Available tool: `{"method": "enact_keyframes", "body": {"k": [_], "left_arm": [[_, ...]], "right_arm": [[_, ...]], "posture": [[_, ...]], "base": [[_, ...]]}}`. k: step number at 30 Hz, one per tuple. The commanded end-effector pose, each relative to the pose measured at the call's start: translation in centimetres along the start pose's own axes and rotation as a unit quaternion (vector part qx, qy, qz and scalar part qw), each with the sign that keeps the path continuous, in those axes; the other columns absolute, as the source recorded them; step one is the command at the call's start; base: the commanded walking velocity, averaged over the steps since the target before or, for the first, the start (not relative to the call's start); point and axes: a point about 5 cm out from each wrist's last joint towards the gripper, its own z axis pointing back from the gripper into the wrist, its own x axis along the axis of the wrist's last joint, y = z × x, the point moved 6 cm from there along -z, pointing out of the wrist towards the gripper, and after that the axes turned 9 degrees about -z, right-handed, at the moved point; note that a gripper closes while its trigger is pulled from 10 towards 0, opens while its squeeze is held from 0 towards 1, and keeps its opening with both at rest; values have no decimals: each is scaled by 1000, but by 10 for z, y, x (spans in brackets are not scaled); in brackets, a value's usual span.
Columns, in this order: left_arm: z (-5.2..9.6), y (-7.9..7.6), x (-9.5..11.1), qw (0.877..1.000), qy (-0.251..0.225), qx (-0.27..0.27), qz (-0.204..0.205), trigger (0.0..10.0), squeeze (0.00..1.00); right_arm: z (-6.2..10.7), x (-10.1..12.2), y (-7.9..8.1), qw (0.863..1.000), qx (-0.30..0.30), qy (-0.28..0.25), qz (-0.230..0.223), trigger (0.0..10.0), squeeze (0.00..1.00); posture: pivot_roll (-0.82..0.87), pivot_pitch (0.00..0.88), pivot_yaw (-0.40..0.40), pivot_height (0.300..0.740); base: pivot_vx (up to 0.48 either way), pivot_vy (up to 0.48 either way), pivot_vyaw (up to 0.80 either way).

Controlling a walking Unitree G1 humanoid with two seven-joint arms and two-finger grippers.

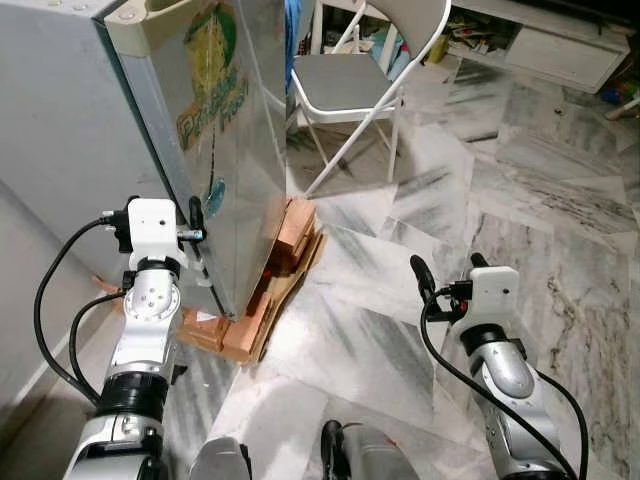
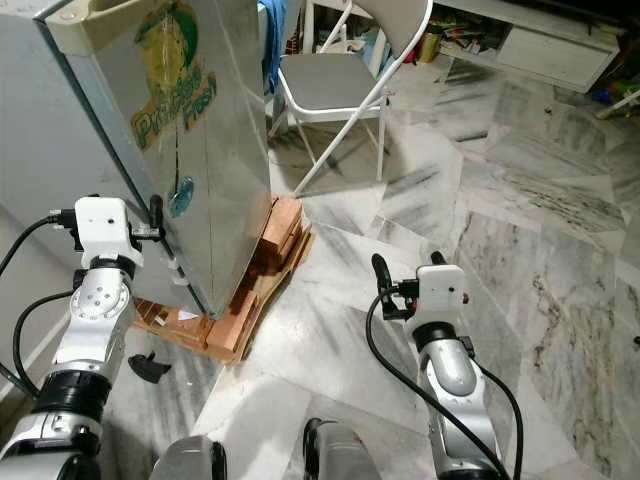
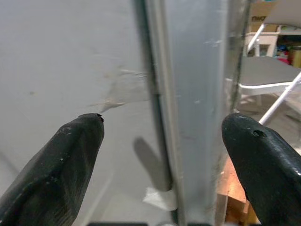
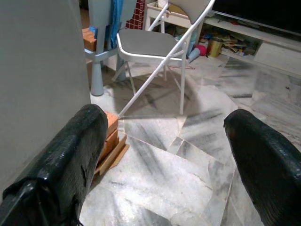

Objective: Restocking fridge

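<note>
Left gripper (image 3: 162,141) spread wide, fingers straddling the door edge of the fridge (image 1: 215,150), which stands shut on wooden blocks (image 1: 285,250). I'd say it's opening time: next, hook that edge and pull. Right gripper (image 1: 447,268) open, idle. One fridge, one folding chair (image 1: 350,80).

The floor (image 1: 380,290) was grey-veined marble, brightly lit. A white folding chair (image 1: 350,85) stood at upper centre. A low white cabinet (image 1: 560,45) ran along the upper right. Wood blocks (image 1: 285,250) lay on cardboard (image 1: 265,315) at centre left.
</note>
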Motion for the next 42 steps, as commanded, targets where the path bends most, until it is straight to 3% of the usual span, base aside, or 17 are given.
{"method": "enact_keyframes", "body": {"k": [1, 7, 14, 20, 25, 28, 32, 36, 37, 40, 42], "left_arm": [[-1, -13, 1, 1000, -5, -24, 2, 10000, 0], [-7, -33, 7, 997, -18, -67, 12, 10000, 0], [-17, -26, 5, 999, -7, -48, 5, 10000, 0], [-26, -10, 1, 1000, 16, -8, 2, 10000, 0], [-30, -11, 7, 1000, 8, -10, 3, 10000, 0], [-32, -19, 16, 1000, -10, -27, -7, 10000, 0], [-35, -45, 39, 995, -50, -83, -12, 10000, 0], [-30, -69, 50, 989, -72, -129, -8, 10000, 0], [-30, -69, 50, 989, -72, -129, -8, 10000, 0], [-21, -93, 60, 980, -94, -175, 2, 10000, 0], [-20, -96, 62, 979, -96, -180, 5, 10000, 0]], "right_arm": [[3, 1, -4, 1000, -5, 3, 7, 10000, 0], [2, 2, -1, 1000, -3, 6, 9, 10000, 0], [3, 2, -1, 1000, -4, 7, 10, 10000, 0], [4, 3, -3, 1000, -8, 8, 11, 10000, 0], [4, 3, -4, 1000, -9, 8, 11, 10000, 0], [3, 2, -4, 1000, -8, 9, 11, 10000, 0], [4, -3, -6, 1000, -12, 23, 16, 10000, 0], [6, -12, -12, 998, -28, 43, 23, 10000, 0], [6, -12, -12, 998, -28, 43, 23, 10000, 0], [6, -14, -13, 998, -30, 47, 16, 10000, 0], [5, -15, -13, 998, -30, 47, 16, 10000, 0]], "posture": [[-12, 156, -57, 740], [-13, 159, -56, 740], [-23, 160, -52, 740], [-30, 159, -47, 740], [-30, 159, -49, 740], [-26, 160, -54, 740], [-22, 157, -55, 740], [-24, 155, -52, 740], [-24, 155, -52, 740], [-22, 155, -50, 740], [-21, 154, -51, 740]], "base": [[0, 0, 0], [0, 0, 0], [0, 0, 0], [0, 0, 0], [0, 0, 0], [0, 0, 0], [0, 0, 0], [0, 0, 0], [0, 0, 0], [0, 0, 0], [0, 0, 0]]}}
